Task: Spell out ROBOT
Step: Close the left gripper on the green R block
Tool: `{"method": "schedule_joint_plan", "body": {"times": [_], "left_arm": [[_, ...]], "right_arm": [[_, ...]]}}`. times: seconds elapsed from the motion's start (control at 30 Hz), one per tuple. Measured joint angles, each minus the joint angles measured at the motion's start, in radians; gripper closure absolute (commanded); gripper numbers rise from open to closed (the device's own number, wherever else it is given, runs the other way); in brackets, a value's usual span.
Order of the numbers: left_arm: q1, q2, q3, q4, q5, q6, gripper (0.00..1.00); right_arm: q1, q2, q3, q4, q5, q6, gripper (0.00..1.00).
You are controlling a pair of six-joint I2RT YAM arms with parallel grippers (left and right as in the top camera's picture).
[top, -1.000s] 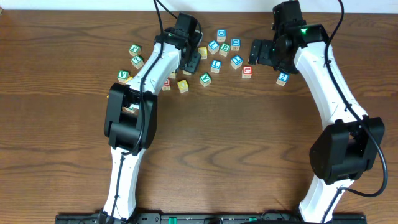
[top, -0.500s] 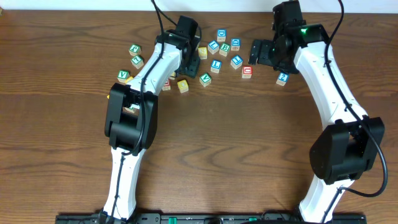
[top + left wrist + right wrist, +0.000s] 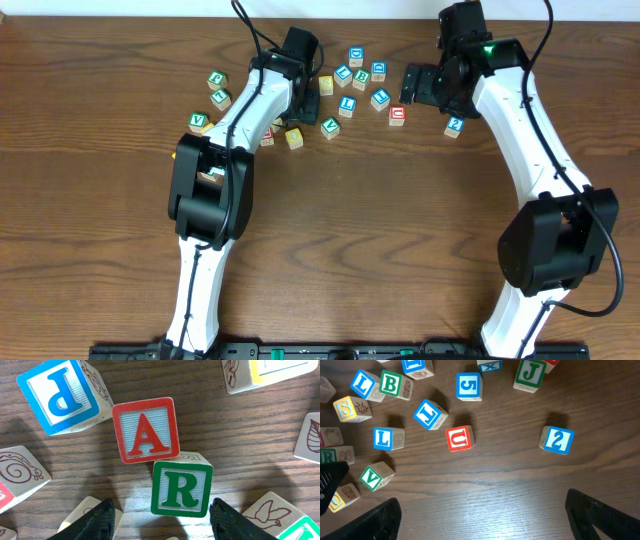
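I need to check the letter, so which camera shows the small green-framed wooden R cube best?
Left wrist view: the green-framed wooden R cube lies close, letter fully readable. The right wrist view clips it at its left edge; overhead, the left arm hides it.

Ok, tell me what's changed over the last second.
The left hand has turned and shifted a little. The cable above the left arm has swayed slightly to the left. The left hand sits open with a finger on either side of the green R cube, not gripping it. The right hand stays wide open, and no cube has moved.
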Motion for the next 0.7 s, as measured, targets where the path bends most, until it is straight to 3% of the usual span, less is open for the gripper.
{"method": "schedule_joint_plan", "body": {"times": [0.7], "left_arm": [[0.0,0.0,-0.016,0.123,0.0,0.063,0.44]], "right_arm": [[0.0,0.0,0.0,0.0,0.0,0.0,0.01]]}}
